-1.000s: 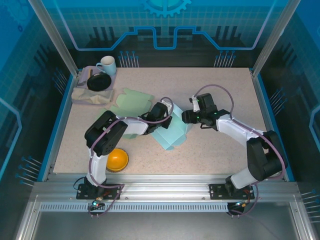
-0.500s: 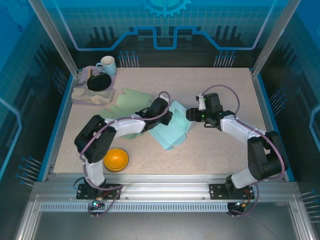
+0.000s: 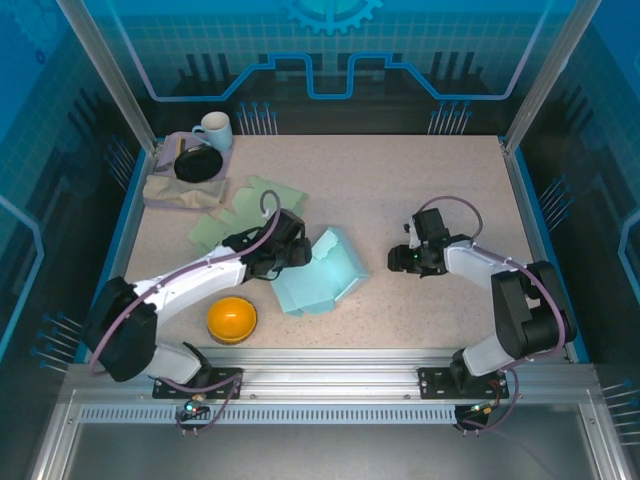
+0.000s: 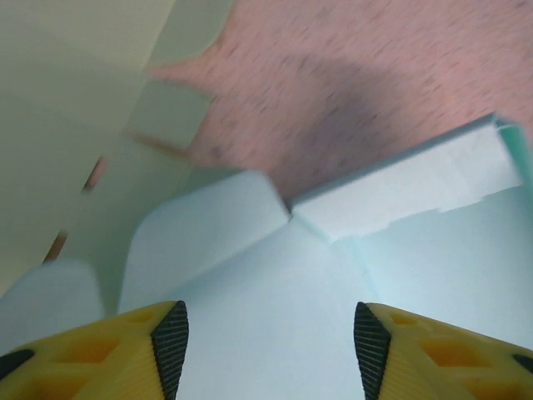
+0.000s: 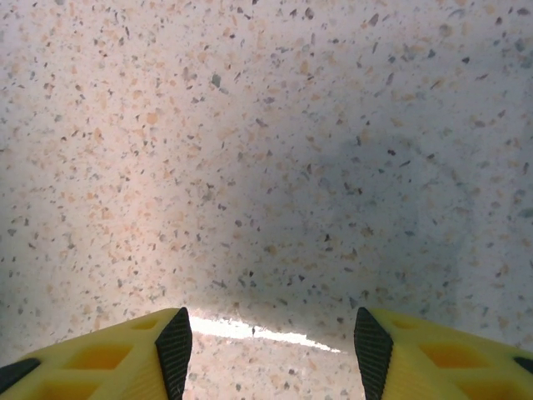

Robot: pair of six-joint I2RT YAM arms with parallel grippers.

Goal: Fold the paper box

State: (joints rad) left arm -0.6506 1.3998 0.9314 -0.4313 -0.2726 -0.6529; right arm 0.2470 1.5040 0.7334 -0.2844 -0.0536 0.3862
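Paper box [image 3: 318,275], pale blue and half formed, lies just under and ahead of my left gripper [image 4: 266,342]. Its jaws stand apart with nothing between them. A raised wall and a rounded flap [image 4: 200,225] show just beyond my fingertips. The box is well apart from my right gripper [image 3: 405,258], whose jaws also hang apart, holding nothing, over bare table [image 5: 266,125].

I judge the box light and thin. It looks stiff enough along its creases to hold a wall up, but it would likely slide on the speckled top and buckle under a hard pinch. Pushed from one side alone it would probably skid. One gripper should therefore pin the floor panel while the other takes a flap by its free edge, close to the fold line, and turns it along the crease. A pinch in the middle of a panel would likely dent it.

Behind my left gripper lies a flat green sheet [image 3: 245,210], and to its near side an orange bowl [image 3: 232,319]. Far beyond sit a mug [image 3: 213,130] and a cloth [image 3: 170,192]. I can read no brand, label or writing on any of these.
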